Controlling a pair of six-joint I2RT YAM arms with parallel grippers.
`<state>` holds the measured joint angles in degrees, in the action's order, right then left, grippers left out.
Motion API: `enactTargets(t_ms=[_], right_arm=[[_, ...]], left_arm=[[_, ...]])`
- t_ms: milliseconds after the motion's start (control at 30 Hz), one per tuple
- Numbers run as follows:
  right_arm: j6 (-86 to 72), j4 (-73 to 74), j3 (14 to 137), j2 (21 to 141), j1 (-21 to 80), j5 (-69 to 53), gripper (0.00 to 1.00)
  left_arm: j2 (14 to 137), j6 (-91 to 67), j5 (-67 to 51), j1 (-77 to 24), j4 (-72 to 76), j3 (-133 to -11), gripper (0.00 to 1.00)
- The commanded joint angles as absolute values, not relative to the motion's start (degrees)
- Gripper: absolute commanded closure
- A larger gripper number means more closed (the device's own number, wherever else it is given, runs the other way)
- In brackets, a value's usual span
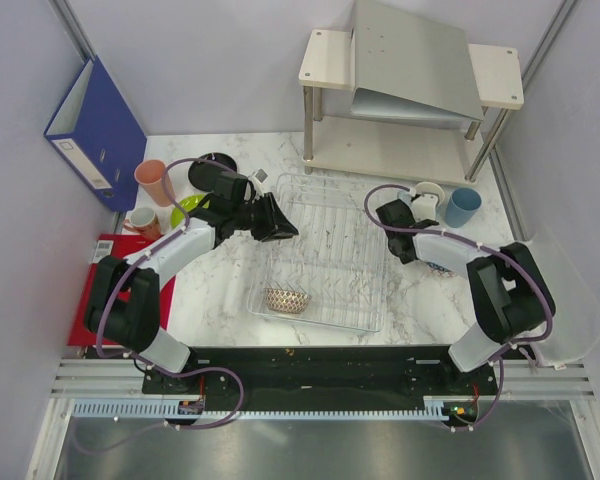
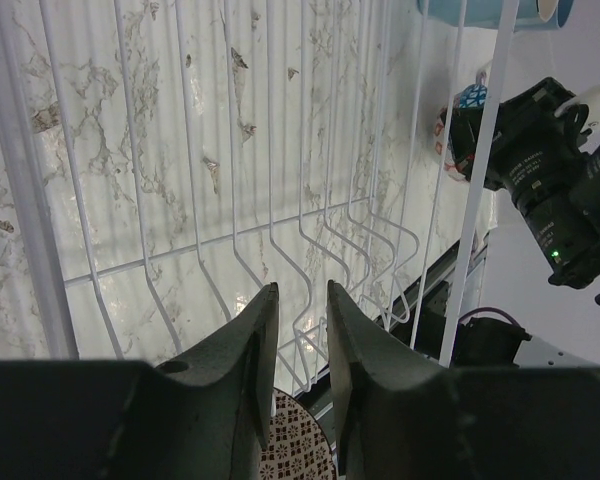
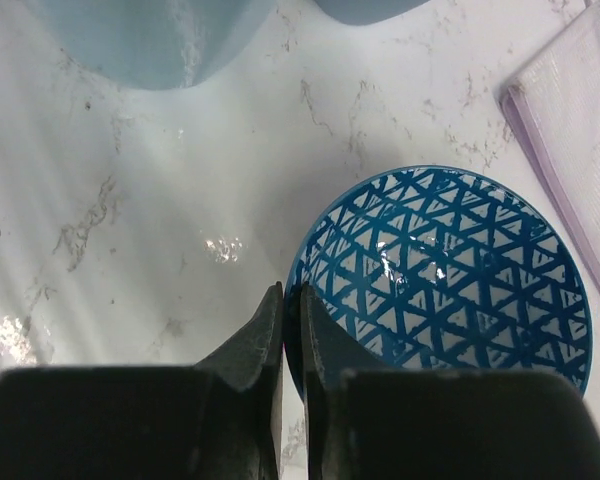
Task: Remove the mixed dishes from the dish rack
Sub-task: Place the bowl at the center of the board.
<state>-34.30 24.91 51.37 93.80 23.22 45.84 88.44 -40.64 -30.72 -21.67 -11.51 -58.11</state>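
The right gripper (image 3: 289,292), fingers almost pressed together, pinches the rim of the empty blue-patterned bowl (image 3: 440,270), which sits on the table (image 3: 130,200) right of the dish rack (image 1: 330,240). The left gripper (image 2: 300,290), slightly spread and empty, hangs over the rack's wires. A brown-white bowl (image 1: 286,299) lies in its near-left corner. Both arms are bent inward.

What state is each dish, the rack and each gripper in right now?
Rack: holds only the brown bowl.
Brown bowl: in rack's near-left corner.
Blue bowl: upright on table, rim pinched.
Blue cup: upright on table.
Left gripper: open, empty, over rack.
Right gripper: shut on blue bowl's rim.
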Motion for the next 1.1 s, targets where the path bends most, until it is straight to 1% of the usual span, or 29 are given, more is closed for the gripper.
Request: enactTargets(t_ms=[0, 200, 400, 500, 633, 700, 733, 800, 933, 967, 1033, 1067], right_arm=[[-37.18, 25.05, 48.17, 88.78, 23.11, 37.88, 0.86], [-37.00, 26.89, 47.46, 84.38, 23.03, 36.57, 0.80], [-36.83, 29.17, 47.46, 78.85, 23.12, 35.25, 0.69], [-36.48, 30.23, 47.55, 75.94, 23.12, 34.81, 0.66], [-36.30, 32.34, 48.51, 72.79, 23.20, 33.58, 0.59], [-35.95, 32.87, 48.95, 71.11, 23.29, 32.26, 0.51], [-35.51, 32.61, 49.22, 68.67, 23.47, 30.34, 0.45], [-35.07, 32.08, 50.18, 66.02, 24.34, 28.57, 0.42], [-30.60, 28.84, 51.85, 57.60, 25.93, 17.61, 0.41], [-28.50, 27.44, 51.68, 56.18, 26.54, 10.79, 0.40], [-27.08, 21.73, 50.28, 52.93, 26.89, 2.85, 0.40], [-26.37, 17.27, 49.66, 52.30, 26.81, -7.37, 0.40]], left_arm=[[88.68, -41.92, -32.70, -21.80, -9.67, -58.10, 0.67], [88.86, -41.92, -32.61, -22.15, -9.67, -58.18, 0.67], [88.33, -41.75, -32.34, -22.24, -10.19, -58.01, 0.67], [88.33, -41.57, -32.17, -22.24, -10.37, -58.01, 0.67], [88.42, -41.57, -32.34, -22.32, -10.28, -58.10, 0.67], [88.16, -41.31, -32.17, -22.32, -10.55, -58.18, 0.67], [87.72, -41.22, -31.38, -22.32, -10.72, -58.27, 0.67], [86.58, -40.70, -29.37, -22.41, -12.12, -58.36, 0.67], [83.33, -39.12, -25.32, -22.59, -13.70, -59.23, 0.67], [82.28, -37.98, -24.70, -22.67, -14.32, -59.67, 0.67], [81.39, -35.96, -23.82, -22.68, -16.07, -60.73, 0.66], [81.21, -35.34, -23.56, -22.68, -16.43, -60.91, 0.66]])
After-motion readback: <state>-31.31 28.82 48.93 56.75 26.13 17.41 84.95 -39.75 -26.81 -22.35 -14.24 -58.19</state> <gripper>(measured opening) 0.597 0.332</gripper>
